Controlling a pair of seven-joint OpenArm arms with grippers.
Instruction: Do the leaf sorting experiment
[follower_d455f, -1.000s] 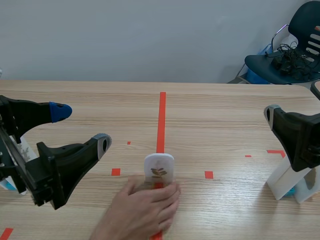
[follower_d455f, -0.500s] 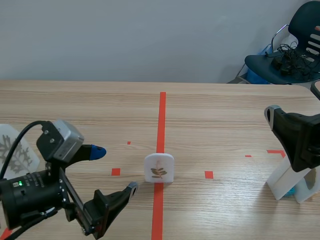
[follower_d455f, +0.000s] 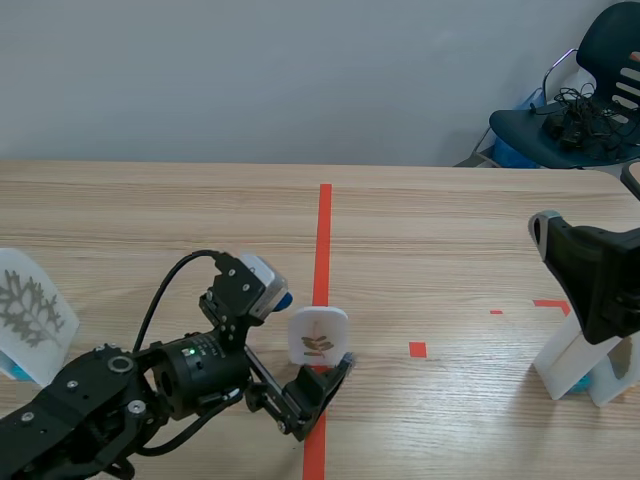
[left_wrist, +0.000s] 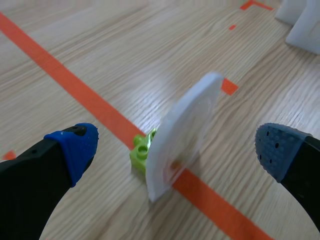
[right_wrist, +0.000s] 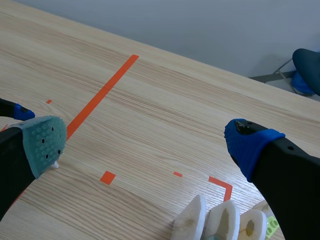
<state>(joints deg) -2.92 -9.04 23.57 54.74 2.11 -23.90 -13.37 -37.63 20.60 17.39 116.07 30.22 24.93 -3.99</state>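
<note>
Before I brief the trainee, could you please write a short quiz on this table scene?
1. True or false: the left hand is shut on the leaf card.
2. The leaf card stands on: A) the long red tape line; B) a small red square; C) bare wood far from any mark.
3. What colour is the brick at the card's foot?
Key: 1 false, it is open around the card; 2 A; 3 green.

Right gripper (right_wrist: 146, 145) spread wide above the wooden table (right_wrist: 165, 100), three white upright cards (right_wrist: 220, 222) standing at the bottom edge of its view, orange tape line (right_wrist: 102, 90) running ahead.
</note>
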